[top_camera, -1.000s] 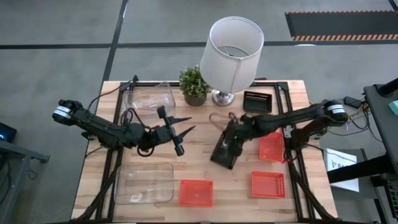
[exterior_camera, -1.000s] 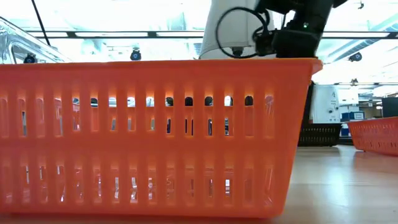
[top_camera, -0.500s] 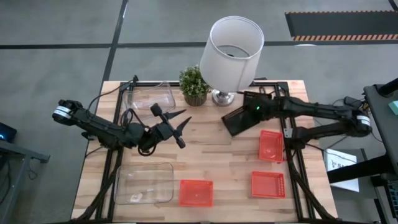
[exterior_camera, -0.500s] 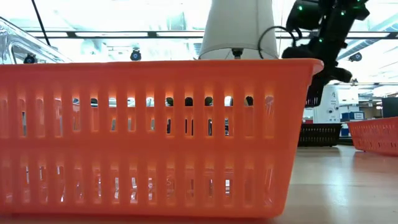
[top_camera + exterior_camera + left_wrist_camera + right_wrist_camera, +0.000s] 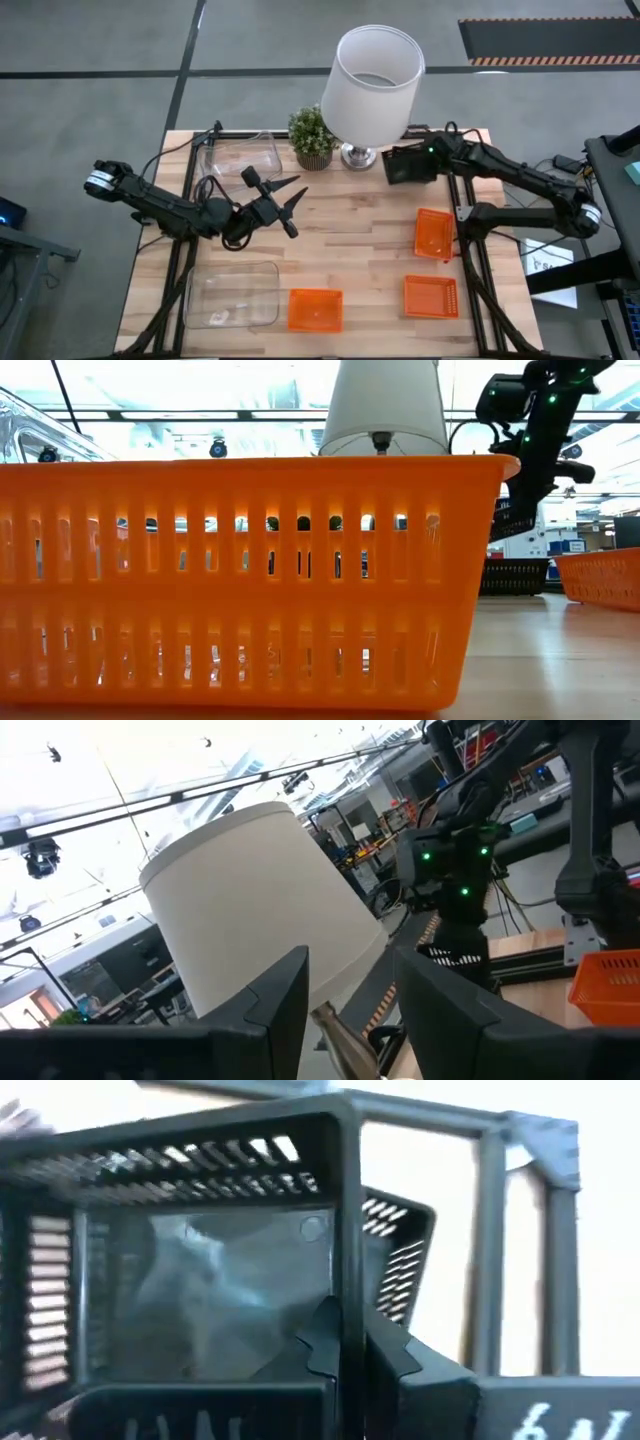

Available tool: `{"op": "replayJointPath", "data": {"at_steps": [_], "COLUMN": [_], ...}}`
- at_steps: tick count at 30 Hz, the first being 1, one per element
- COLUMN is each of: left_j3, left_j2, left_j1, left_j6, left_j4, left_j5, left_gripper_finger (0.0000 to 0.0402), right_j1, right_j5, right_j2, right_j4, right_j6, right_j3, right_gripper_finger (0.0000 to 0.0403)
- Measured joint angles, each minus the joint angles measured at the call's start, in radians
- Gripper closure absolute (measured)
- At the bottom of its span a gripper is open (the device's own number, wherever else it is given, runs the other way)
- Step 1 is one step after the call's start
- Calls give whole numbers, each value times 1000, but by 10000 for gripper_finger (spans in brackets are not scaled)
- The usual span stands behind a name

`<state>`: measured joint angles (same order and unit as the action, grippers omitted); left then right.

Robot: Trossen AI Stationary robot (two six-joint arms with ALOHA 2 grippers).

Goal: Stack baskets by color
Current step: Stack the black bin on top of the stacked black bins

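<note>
Compared with a moment before, the right gripper (image 5: 403, 165) had carried the black basket (image 5: 408, 164) from the middle of the table to the far edge, just beside the base of the lamp (image 5: 372, 80). Half a second earlier the basket was nearer the middle and tilted; now it hung over the spot where another black basket had stood, so the two were hard to tell apart from above. The left gripper (image 5: 290, 205) had not moved in that time; it waited over the left middle of the table with its fingers apart and nothing between them.

The right gripper's fingers (image 5: 345, 1350) were pressed together on the wall of the black basket (image 5: 200, 1270), which was raised and tilted. The basket was small, shallow and rectangular, with rows of slots in its walls. Through it a second black slotted wall (image 5: 400, 1260) showed just behind.

Three orange baskets lay apart on the table: one (image 5: 434, 233) near the right edge, one (image 5: 431, 296) nearer the front right, and one (image 5: 315, 309) at the front middle. Two clear bins were on the left side: one (image 5: 240, 155) at the far edge beside the small plant (image 5: 312, 137), one (image 5: 232, 295) at the front.
</note>
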<state>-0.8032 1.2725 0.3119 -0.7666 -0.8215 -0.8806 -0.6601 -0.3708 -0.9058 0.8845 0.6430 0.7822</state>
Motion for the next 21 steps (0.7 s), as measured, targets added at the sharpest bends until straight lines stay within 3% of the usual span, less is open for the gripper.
{"op": "replayJointPath", "data": {"at_steps": [6,13,21], "left_j3": [0,3,3], "left_j2": [0,0,0], "left_j1": [1,1,3], "left_j6": [0,0,0], "left_j4": [0,0,0], "left_j5": [0,0,0], "left_gripper_finger": [269,269,269], "right_j1": [-45,-46,-45], "right_j5": [-114,-134,-165], "right_j2": [0,-36,-130], "right_j4": [-9,-40,-56], "right_j6": [21,54,65], "right_j3": [0,0,0], "right_gripper_finger": [394,391,337]}}
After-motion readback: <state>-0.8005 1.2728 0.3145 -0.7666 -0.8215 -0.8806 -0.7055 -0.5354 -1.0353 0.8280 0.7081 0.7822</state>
